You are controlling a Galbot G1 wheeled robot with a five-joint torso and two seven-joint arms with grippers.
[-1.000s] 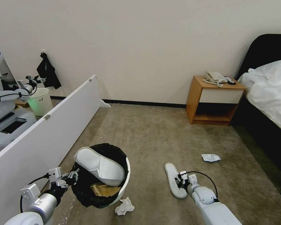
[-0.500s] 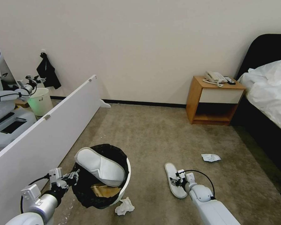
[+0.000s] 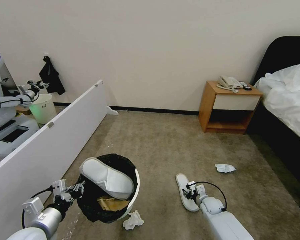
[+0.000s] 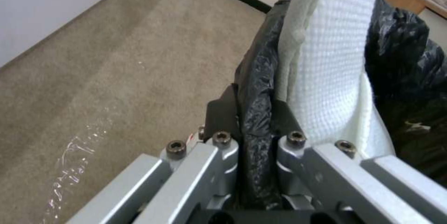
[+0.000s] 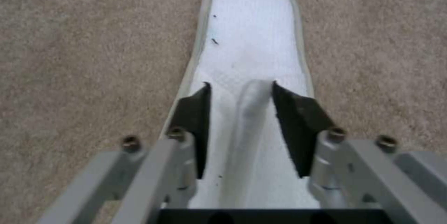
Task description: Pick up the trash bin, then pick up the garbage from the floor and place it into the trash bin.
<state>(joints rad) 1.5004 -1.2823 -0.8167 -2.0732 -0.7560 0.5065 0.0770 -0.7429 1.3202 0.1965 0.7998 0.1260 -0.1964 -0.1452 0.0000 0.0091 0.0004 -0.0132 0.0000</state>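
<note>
While the left gripper point(image 3: 77, 189) pinches the black-lined rim of the bin point(image 3: 134, 195), the bin hangs tilted at the robot's left, its mouth turned toward the camera. From the left wrist view the two dark pads point(image 4: 222, 112) press the crinkled liner point(image 4: 257, 88) between them, with a white slipper point(image 4: 330, 70) leaning just beside the clamped rim. That slipper point(image 3: 106, 177) lies across the bin's opening in the head view, over a piece of tan paper point(image 3: 111, 202) deeper inside.

On the floor point(image 3: 163, 146) to the robot's right lies a second slipper point(image 3: 186, 191), flat and lengthwise. The right gripper point(image 3: 189, 193) sits low on it; in the right wrist view its fingers point(image 5: 195, 112) are spread to either side of a raised fold of the slipper's point(image 5: 251, 60) white fabric, not closed on it. Whether the tips touch the fabric cannot be told.

A crumpled tissue point(image 3: 133, 220) lies on the floor just below the bin, and a small white wrapper point(image 3: 225, 168) lies farther right, well apart from the slipper. A white board point(image 3: 50, 140) stands along the left, and a wooden nightstand point(image 3: 228, 108) with a phone point(image 3: 229, 82) stands against the wall beside the bed point(image 3: 286, 96)
</note>
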